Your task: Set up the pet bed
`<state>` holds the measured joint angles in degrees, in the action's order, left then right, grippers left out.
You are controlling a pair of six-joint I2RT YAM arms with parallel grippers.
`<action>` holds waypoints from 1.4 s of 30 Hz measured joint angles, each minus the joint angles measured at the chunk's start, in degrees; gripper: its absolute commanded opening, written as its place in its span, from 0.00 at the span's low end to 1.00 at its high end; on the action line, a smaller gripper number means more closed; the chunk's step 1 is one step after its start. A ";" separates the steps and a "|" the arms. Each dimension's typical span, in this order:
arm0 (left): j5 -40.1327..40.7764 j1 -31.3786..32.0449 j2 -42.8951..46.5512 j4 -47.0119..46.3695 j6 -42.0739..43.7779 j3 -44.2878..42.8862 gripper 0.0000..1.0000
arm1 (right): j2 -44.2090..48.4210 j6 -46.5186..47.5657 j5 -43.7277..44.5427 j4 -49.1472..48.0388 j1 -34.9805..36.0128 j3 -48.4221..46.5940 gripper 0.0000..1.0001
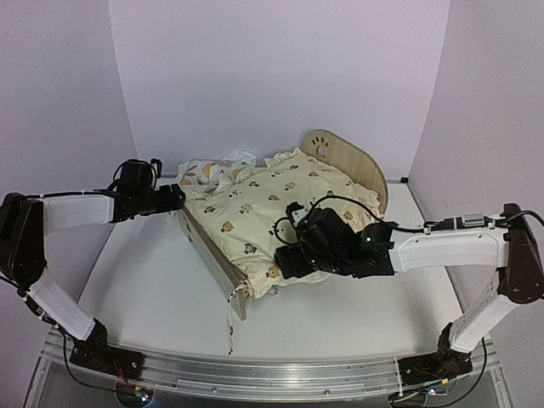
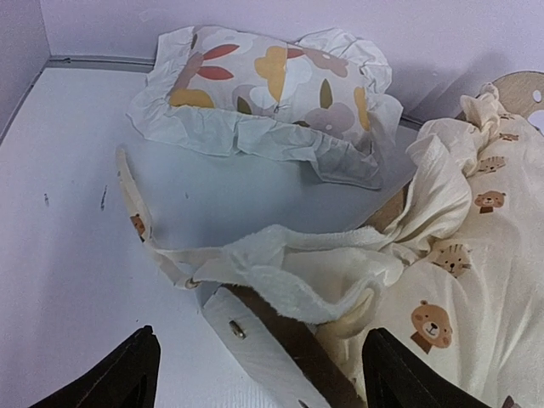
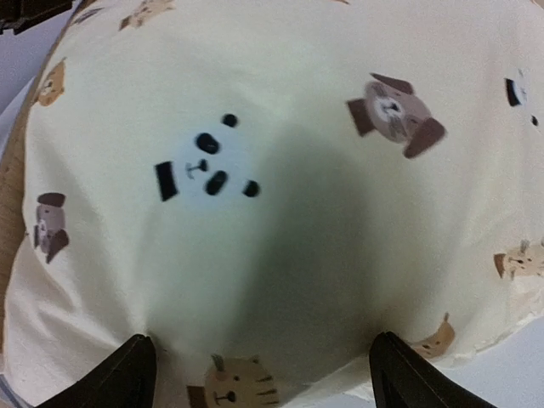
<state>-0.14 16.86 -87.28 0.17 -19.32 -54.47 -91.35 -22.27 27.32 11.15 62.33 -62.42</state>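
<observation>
The pet bed (image 1: 214,253) stands slantwise mid-table; its paw-print end board (image 1: 340,155) rises at the back. A cream animal-print quilt (image 1: 272,204) covers the bed. My left gripper (image 1: 176,201) is open at the bed's back-left corner, its fingers astride the plywood board (image 2: 255,348) and the quilt's ruffled edge (image 2: 289,272) without touching either. My right gripper (image 1: 289,257) hovers open low over the quilt's front right part. In the right wrist view the quilt (image 3: 280,195) fills the frame and bulges between the spread fingertips (image 3: 136,370).
A leaf-print pillow (image 2: 272,85) lies on the white table (image 1: 136,280) behind the bed's left corner, close to the back wall. A quilt tie (image 2: 127,195) trails on the table near it. Another tie (image 1: 229,327) hangs off the bed's front end.
</observation>
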 measured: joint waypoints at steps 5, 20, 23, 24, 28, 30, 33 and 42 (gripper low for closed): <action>-2.82 -0.39 -3.78 -0.28 0.08 -3.95 0.75 | 2.40 -0.98 5.01 0.23 -0.74 3.78 0.90; -4.70 -0.06 -4.86 3.55 -0.84 -4.46 0.55 | 2.12 -8.45 -7.17 -2.16 -12.67 6.83 0.89; -4.64 -0.04 -2.73 5.17 -0.82 -2.94 0.54 | -0.83 -8.00 -10.56 -3.46 -15.04 4.91 0.89; -4.63 -0.04 -2.10 5.62 -0.86 -2.47 0.54 | -1.76 -7.96 -11.31 -3.72 -16.00 4.29 0.89; -4.57 -0.24 1.58 5.33 -1.63 1.42 0.54 | -5.32 -7.51 -14.94 -3.90 -19.18 1.16 0.89; -4.94 -0.43 4.33 5.28 -2.10 3.98 0.54 | -7.24 -7.06 -16.71 -3.84 -20.39 -0.69 0.89; -5.77 -0.70 8.46 5.45 -3.31 7.44 0.54 | -10.02 -6.25 -18.51 -3.68 -21.73 -3.49 0.89; -3.66 6.81 15.29 3.42 -9.76 13.94 0.51 | -17.64 -4.98 -20.09 0.53 -25.98 -11.92 0.89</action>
<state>-3.80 23.67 -71.98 3.59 -29.08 -40.53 -108.99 -27.24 7.23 11.67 36.35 -74.34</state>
